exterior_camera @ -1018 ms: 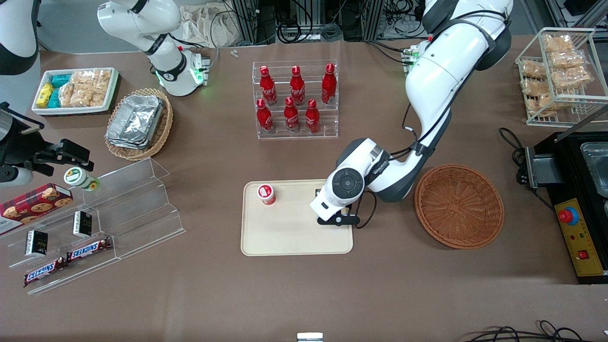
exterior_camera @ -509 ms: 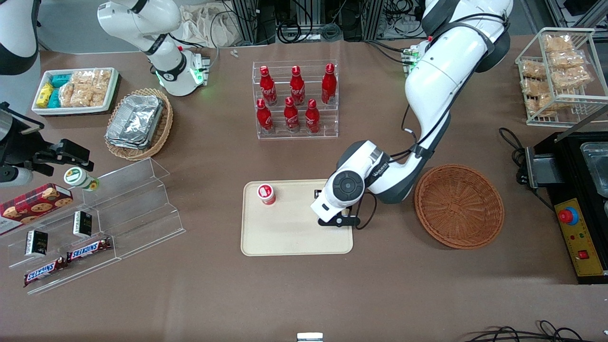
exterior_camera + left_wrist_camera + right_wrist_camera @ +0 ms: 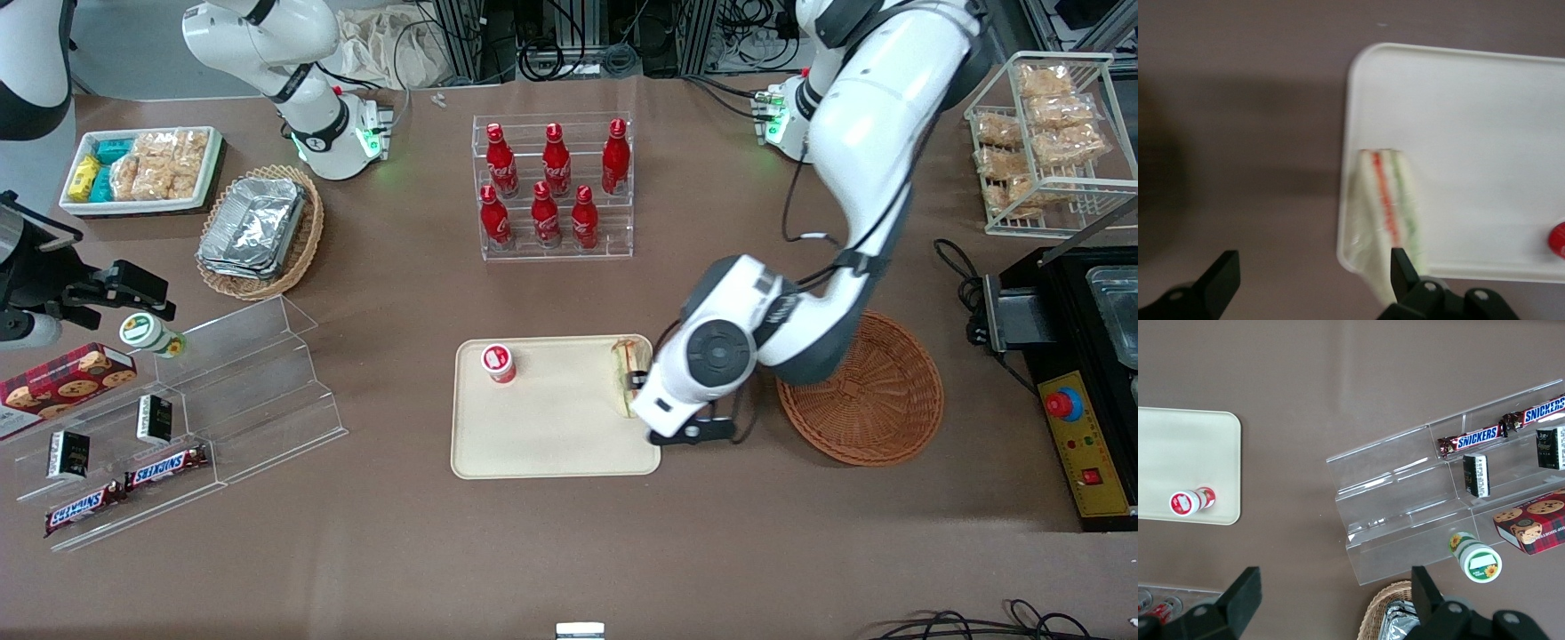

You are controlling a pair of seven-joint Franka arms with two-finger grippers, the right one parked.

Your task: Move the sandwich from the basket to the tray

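My gripper [image 3: 1308, 277], jaws spread and empty, has just drawn back toward the basket [image 3: 876, 391]; the sandwich [image 3: 627, 375] now lies released on the tray [image 3: 542, 436], inside its rim.

- Brown table mat [image 3: 533, 551] fills nearly the whole frame, evenly lit, shadows soft.
- Top edge: aluminium frame posts [image 3: 462, 36] and a tangle of black cables [image 3: 569, 53].
- Crumpled white cloth [image 3: 382, 44] up top, beside the posts.
- Bottom edge: more black cables [image 3: 978, 627] creeping in.
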